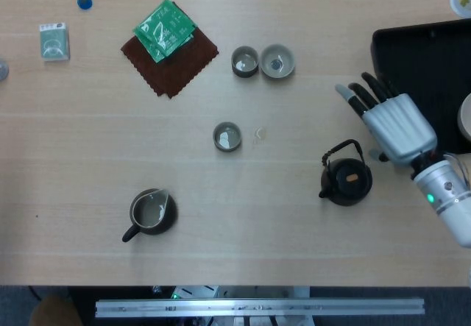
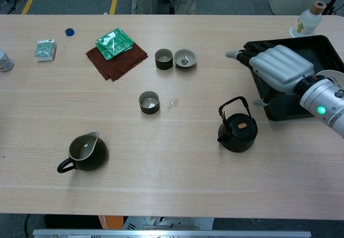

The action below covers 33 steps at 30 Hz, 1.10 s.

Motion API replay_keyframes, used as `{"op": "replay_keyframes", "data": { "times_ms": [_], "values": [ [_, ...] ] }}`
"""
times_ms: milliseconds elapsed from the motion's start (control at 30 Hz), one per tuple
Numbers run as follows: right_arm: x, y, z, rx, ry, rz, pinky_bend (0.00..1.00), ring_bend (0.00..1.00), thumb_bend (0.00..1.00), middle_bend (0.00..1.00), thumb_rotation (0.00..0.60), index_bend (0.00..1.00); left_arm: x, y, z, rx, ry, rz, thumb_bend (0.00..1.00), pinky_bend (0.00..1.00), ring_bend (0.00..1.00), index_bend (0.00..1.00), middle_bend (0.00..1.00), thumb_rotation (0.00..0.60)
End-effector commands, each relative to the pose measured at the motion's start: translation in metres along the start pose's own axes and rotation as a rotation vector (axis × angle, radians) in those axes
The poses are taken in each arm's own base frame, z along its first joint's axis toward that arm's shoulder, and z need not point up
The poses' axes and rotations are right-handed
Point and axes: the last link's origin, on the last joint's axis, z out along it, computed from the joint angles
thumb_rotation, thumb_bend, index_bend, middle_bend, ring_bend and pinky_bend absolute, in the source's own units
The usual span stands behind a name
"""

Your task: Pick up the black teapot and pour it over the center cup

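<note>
The black teapot [image 1: 346,182] [image 2: 237,134] stands on the table right of centre, its wire handle raised. My right hand [image 1: 391,124] [image 2: 275,69] hovers just right of and behind it, fingers stretched out and apart, nothing in them; the thumb lies close to the handle, not plainly touching. The center cup [image 1: 227,136] [image 2: 149,102] sits alone mid-table, well to the left of the teapot. My left hand shows in neither view.
Two more cups [image 1: 245,61] [image 1: 277,60] stand at the back. A dark pitcher [image 1: 151,212] [image 2: 86,152] is front left. A black tray [image 1: 423,68] [image 2: 293,52] lies under my right hand. A brown cloth [image 1: 176,61] with a green packet is back left.
</note>
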Motion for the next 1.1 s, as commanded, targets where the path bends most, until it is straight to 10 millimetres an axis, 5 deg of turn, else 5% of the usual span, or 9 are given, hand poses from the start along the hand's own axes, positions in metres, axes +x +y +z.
{"op": "replay_keyframes", "data": {
  "times_ms": [33, 400, 533, 600, 733, 1100],
  "values": [
    [0.007, 0.003, -0.012, 0.025, -0.046, 0.061, 0.11, 0.05, 0.0, 0.2, 0.6, 0.08, 0.0, 0.002, 0.0, -0.005, -0.002, 0.001, 0.42, 0.11, 0.12, 0.15, 0.13, 0.6],
    [0.006, -0.018, 0.0, 0.142, -0.095, 0.182, 0.11, 0.2, 0.0, 0.35, 0.6, 0.25, 0.003, 0.003, -0.002, 0.004, -0.001, -0.004, 0.42, 0.11, 0.12, 0.15, 0.13, 0.594],
    [0.006, -0.03, 0.009, 0.17, -0.1, 0.203, 0.11, 0.21, 0.0, 0.37, 0.6, 0.27, 0.005, 0.003, -0.004, 0.007, -0.001, -0.009, 0.41, 0.11, 0.12, 0.15, 0.13, 0.518],
    [0.006, -0.034, 0.012, 0.179, -0.112, 0.219, 0.11, 0.22, 0.0, 0.38, 0.6, 0.28, 0.006, 0.003, -0.005, 0.006, 0.002, -0.018, 0.39, 0.11, 0.12, 0.16, 0.13, 0.396],
    [0.005, -0.039, 0.015, 0.189, -0.147, 0.249, 0.11, 0.24, 0.0, 0.39, 0.6, 0.29, 0.007, 0.003, -0.006, 0.01, 0.008, -0.023, 0.35, 0.11, 0.12, 0.16, 0.13, 0.255],
    [-0.002, -0.04, 0.013, 0.192, -0.226, 0.267, 0.11, 0.28, 0.0, 0.43, 0.6, 0.35, 0.008, 0.003, -0.009, 0.011, 0.002, -0.018, 0.35, 0.11, 0.12, 0.15, 0.13, 0.241]
  ]
}}
